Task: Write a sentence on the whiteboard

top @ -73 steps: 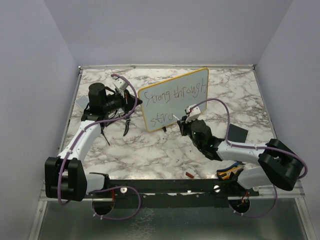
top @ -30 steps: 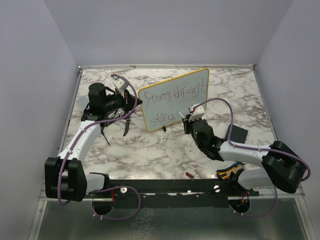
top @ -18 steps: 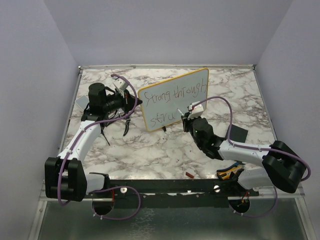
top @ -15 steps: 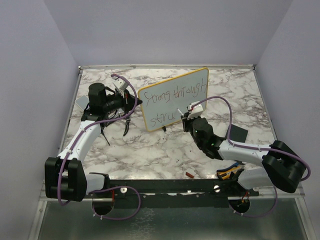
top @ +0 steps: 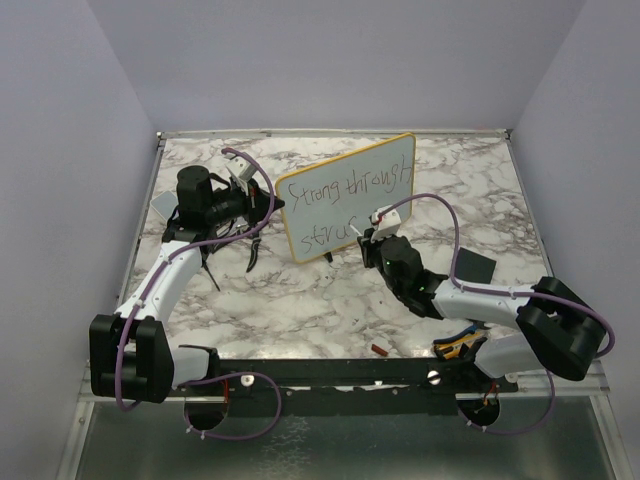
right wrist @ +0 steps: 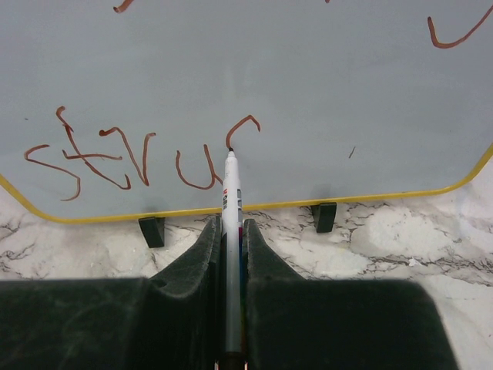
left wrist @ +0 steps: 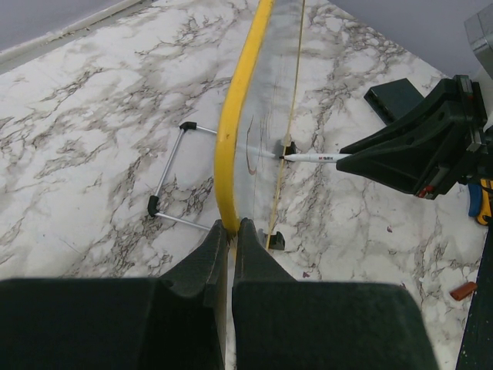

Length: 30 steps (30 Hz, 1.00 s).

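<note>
The board (top: pixel 345 195) stands mid-frame on the tabletop (top: pixel 300 290). The right claw (right wrist: pixel 229 225) holds a pen (right wrist: pixel 231 189), tip on the board by the last letter of the sentence (right wrist: pixel 131 158). Bare board lies to the right. The left claw (left wrist: pixel 231 227) pinches the board's yellow edge.

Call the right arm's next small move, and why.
Probably curl the marker tip onward on the whiteboard to finish the letter: the lower line reads only "stru" plus an open arc, and the tip rests at that arc's lower end.
</note>
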### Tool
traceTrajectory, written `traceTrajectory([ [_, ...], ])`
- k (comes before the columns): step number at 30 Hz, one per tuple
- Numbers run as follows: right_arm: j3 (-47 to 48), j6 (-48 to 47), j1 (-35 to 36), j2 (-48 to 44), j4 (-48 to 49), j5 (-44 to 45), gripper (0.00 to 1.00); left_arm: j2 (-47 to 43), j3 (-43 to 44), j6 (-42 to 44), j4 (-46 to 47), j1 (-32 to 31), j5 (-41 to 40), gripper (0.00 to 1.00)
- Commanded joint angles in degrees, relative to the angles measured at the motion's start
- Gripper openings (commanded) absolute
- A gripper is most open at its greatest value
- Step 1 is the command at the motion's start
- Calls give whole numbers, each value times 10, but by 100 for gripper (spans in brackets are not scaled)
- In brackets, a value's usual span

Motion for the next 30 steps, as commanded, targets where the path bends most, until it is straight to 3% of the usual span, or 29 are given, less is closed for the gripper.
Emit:
traceTrajectory([
  [1, 2, 14, -3, 7, -16, 43, 1, -10, -10, 17, 5, 1, -9, 0],
  [19, 39, -43, -3, -6, 16, 60, 1, -10, -10, 18, 6, 1, -9, 0],
  [30, 11, 9, -3, 10, -18, 45, 1, -10, -9, 18, 6, 1, -10, 0],
])
